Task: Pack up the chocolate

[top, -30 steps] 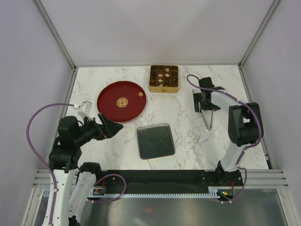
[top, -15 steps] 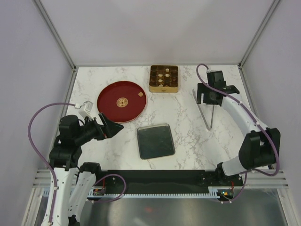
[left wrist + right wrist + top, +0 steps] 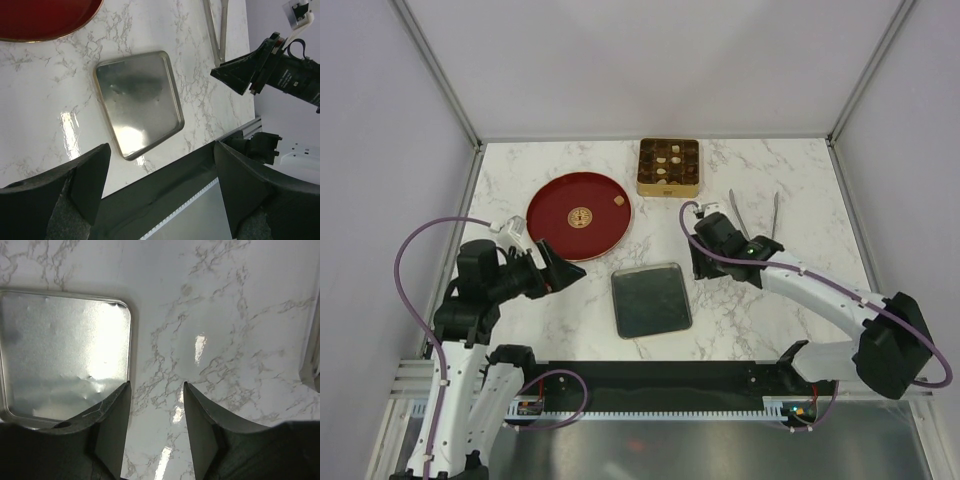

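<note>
1. Chocolate [image 3: 617, 202]: one loose light-brown piece sits on the red dish [image 3: 552, 238], near its right rim and apart from the gold emblem [image 3: 582, 216]. More pieces sit in compartments of the gold tin [image 3: 668, 190] at the far side of the desk [image 3: 730, 325]. Some cells look unfilled, but I can't count them.
2. Handling, my read: tiny, light and rigid, with a smooth surface that marks or chips easily. Pinch lightly across two opposite sides, low on the piece. A hard squeeze could crush it or shoot it out.
3. Orientation: the loose piece looks roughly squarish and lies flat. It is too small to make out any long axis or facing, so approach angle shouldn't matter much.
4. Left jaws: wide apart, with nothing between the fingers [image 3: 87, 175]. They hang over the near-left desk, pointing toward the metal lid [image 3: 651, 299], well clear of the dish piece.
5. Right jaws: about half open and empty, with bare marble showing between the fingers [image 3: 112, 422]. They are just right of the lid's edge.
6. Tongs [image 3: 737, 213] lie on the desk beyond the right jaws, tips toward the far edge, and nothing holds them. They are not the likely tool for the pick.
</note>
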